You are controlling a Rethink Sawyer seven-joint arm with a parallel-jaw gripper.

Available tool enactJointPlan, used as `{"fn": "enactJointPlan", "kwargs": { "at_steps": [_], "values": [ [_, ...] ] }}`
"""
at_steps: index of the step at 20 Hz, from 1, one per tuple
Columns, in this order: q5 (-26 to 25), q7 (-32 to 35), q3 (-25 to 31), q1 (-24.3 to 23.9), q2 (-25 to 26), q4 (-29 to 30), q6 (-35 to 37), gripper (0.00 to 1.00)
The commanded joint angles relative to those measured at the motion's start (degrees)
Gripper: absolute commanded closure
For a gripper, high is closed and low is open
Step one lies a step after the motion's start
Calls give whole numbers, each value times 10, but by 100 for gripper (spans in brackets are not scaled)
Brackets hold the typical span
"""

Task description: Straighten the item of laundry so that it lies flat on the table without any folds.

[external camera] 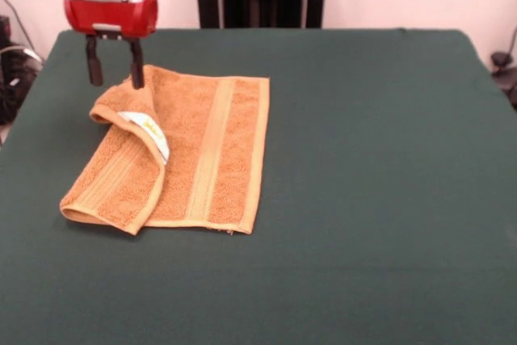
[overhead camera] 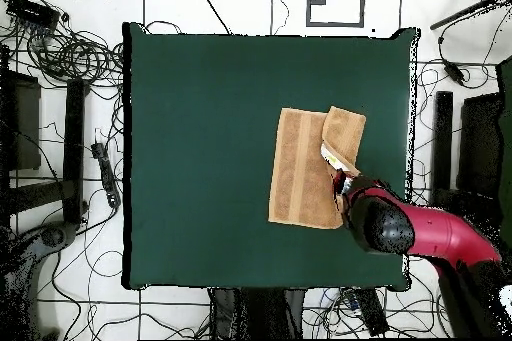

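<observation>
Right now my claw (external camera: 114,67) hangs over the towel's (external camera: 194,147) far corner, beside the flap that is doubled back with its label (external camera: 152,132) showing; I judge I am moving there because that fold is what keeps the towel from lying flat. Everything else of the towel spreads on the desk (external camera: 363,183) below and beside the claw. Its fingers stand moderately apart and empty, one tip at the towel's edge.
</observation>
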Motion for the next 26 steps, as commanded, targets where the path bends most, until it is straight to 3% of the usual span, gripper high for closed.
{"fn": "enactJointPlan", "kwargs": {
  "at_steps": [1, 7, 14, 26],
  "values": [
    [-36, -127, 86, 0, 27, -35, 80, 0],
    [-65, -126, 84, 2, 52, -62, 77, 0],
    [-112, -87, 74, 14, 108, -90, 21, 0],
    [-133, -31, 56, 30, 109, -73, 0, 0]
  ]
}}
